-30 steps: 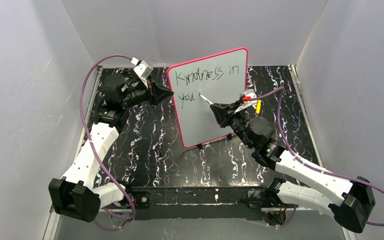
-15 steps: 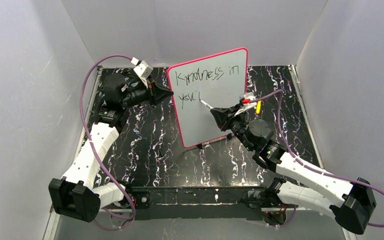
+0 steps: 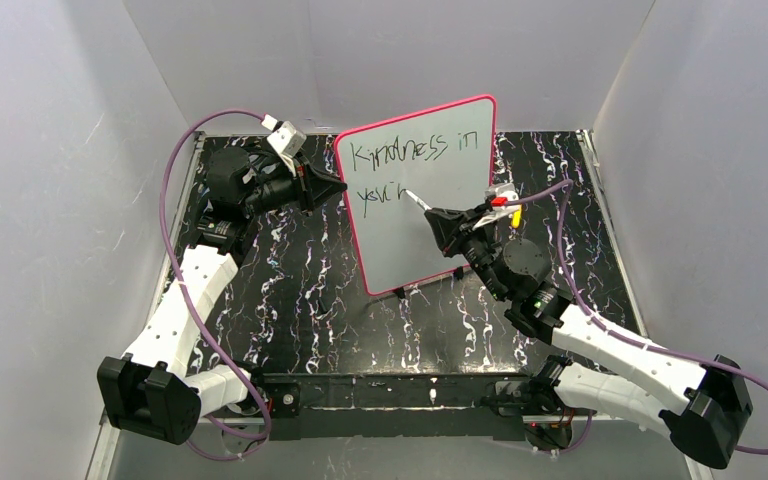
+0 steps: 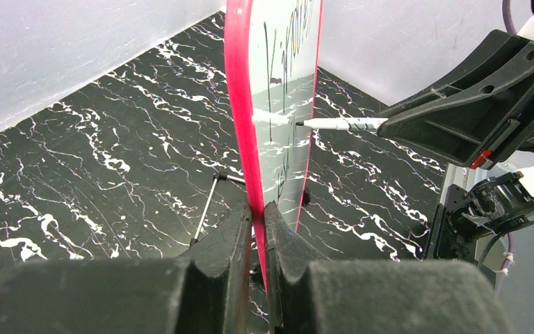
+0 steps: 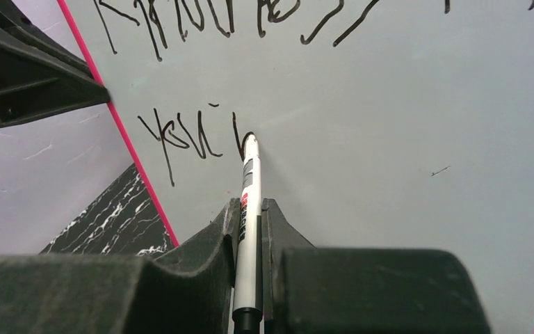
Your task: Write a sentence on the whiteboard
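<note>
The whiteboard (image 3: 430,215) stands upright on the black marbled table, white with a pink-red frame. My left gripper (image 3: 342,187) is shut on its left frame edge (image 4: 240,118), jaws clamped either side of the frame. My right gripper (image 3: 436,217) is shut on a white marker (image 5: 249,202), whose tip touches the board. The sentence (image 3: 412,152) reads "Kindness in" on the top line, with "you" (image 5: 181,139) and the start of a further letter (image 5: 240,139) at the marker tip on the second line.
The board rests on small black feet (image 3: 400,293) and a thin wire stand (image 4: 205,205). A yellow and red object (image 3: 513,208) sits behind the right wrist. Grey walls enclose the table on three sides.
The marker tip has dipped down and come back up on the board, adding a stroke just right of "you". The left arm and the board have not moved.
</note>
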Robot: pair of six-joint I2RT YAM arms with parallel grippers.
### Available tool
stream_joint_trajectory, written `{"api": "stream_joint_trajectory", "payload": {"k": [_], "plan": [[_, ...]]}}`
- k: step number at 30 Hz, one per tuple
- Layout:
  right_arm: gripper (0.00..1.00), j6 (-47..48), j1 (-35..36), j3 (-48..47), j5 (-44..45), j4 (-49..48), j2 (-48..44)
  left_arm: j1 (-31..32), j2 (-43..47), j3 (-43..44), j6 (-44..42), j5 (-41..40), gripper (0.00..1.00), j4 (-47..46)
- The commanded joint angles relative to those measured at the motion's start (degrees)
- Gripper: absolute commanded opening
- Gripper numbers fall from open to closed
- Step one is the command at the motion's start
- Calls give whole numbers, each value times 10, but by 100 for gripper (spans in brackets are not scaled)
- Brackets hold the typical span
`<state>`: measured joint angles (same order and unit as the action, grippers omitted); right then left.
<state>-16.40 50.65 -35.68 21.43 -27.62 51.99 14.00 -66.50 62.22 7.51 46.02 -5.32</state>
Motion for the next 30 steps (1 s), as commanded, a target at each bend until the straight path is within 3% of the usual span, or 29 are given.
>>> {"api": "stream_joint_trajectory", "payload": {"k": [1,16,20,30], "plan": [[1,17,-1,-12,48,-28,-14,7,16,-8,-4,29,0,22],[1,31,-1,-34,5,11,-47,7,15,-9,-5,26,0,22],[1,54,-3,-26,31,23,-75,7,13,-10,-4,25,0,22],[1,66,-54,-35,-18,7,-62,7,11,-9,-3,27,0,22]]}}
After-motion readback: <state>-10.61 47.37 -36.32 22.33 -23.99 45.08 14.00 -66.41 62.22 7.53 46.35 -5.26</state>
